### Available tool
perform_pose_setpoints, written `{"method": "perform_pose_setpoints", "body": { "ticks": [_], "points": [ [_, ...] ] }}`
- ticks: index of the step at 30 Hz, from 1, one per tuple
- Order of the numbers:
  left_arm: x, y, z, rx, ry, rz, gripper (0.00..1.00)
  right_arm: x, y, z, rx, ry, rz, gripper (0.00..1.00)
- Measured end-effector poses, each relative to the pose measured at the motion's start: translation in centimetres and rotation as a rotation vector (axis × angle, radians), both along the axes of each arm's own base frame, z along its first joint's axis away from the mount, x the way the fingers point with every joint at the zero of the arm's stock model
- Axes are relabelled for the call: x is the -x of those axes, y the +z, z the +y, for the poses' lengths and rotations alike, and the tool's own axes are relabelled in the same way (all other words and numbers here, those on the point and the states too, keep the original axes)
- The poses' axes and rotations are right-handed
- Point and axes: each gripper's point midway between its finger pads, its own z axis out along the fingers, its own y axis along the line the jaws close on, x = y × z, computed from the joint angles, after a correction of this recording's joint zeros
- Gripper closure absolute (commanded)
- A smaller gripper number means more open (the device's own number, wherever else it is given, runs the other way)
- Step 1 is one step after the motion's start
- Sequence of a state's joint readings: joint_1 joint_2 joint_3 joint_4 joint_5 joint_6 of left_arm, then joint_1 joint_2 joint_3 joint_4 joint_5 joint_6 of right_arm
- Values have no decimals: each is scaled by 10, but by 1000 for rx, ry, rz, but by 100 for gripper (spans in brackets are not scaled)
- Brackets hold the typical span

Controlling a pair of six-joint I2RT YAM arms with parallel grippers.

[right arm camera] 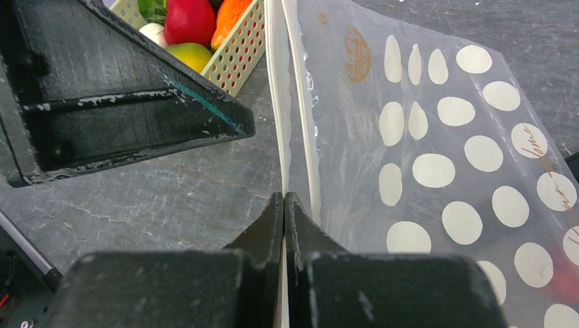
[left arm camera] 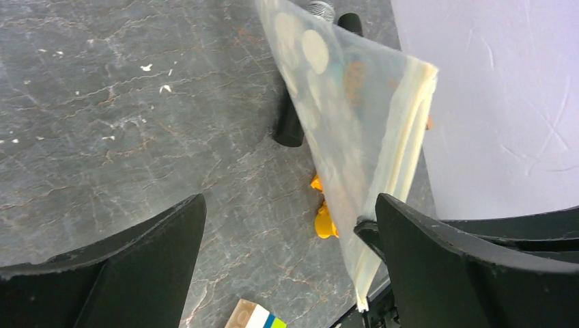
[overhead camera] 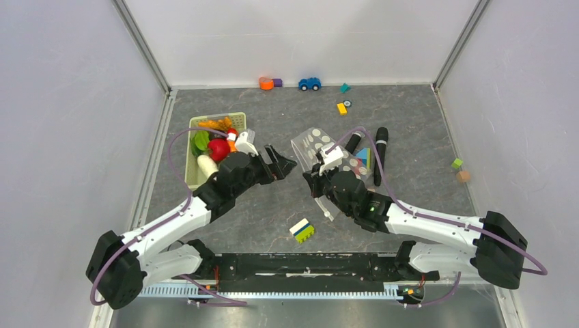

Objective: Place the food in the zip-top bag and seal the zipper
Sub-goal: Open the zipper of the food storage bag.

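The clear zip-top bag (overhead camera: 319, 145) with pale dots is held up off the table at centre. My right gripper (overhead camera: 315, 179) is shut on its zipper (right arm camera: 276, 102), the whitish strip along the near edge; the jaws (right arm camera: 283, 199) pinch one lip. The bag (right arm camera: 437, 150) spreads to the right. My left gripper (overhead camera: 281, 166) is open and empty just left of the bag, its right finger (left arm camera: 437, 253) beside the zipper edge (left arm camera: 404, 154). The food (overhead camera: 217, 147) lies in the green basket (overhead camera: 193, 167): red (right arm camera: 188, 20), orange (right arm camera: 232, 14) and yellow-green pieces.
Two black microphones (overhead camera: 380, 154) lie behind the bag. A white, blue and green block (overhead camera: 302, 230) sits near the front. A yellow piece (left arm camera: 322, 222) lies under the bag. A blue toy car (overhead camera: 309, 83), an orange toy (overhead camera: 266, 83) and small blocks (overhead camera: 341, 108) lie at the back; two cubes (overhead camera: 459, 169) at right.
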State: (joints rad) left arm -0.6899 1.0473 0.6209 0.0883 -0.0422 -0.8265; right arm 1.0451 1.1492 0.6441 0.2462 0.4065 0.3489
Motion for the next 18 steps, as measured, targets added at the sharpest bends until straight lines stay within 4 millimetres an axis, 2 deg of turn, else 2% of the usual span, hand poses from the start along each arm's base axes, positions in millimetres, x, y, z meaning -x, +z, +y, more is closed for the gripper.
{"method": "perform_pose_setpoints", "body": {
  "ticks": [9, 18],
  "points": [
    [-5, 12, -9, 35, -7, -30, 2, 3, 1, 5, -14, 12, 4, 100],
    [-13, 6, -19, 18, -12, -6, 22, 6, 0, 9, -19, 25, 6, 100]
  ]
}}
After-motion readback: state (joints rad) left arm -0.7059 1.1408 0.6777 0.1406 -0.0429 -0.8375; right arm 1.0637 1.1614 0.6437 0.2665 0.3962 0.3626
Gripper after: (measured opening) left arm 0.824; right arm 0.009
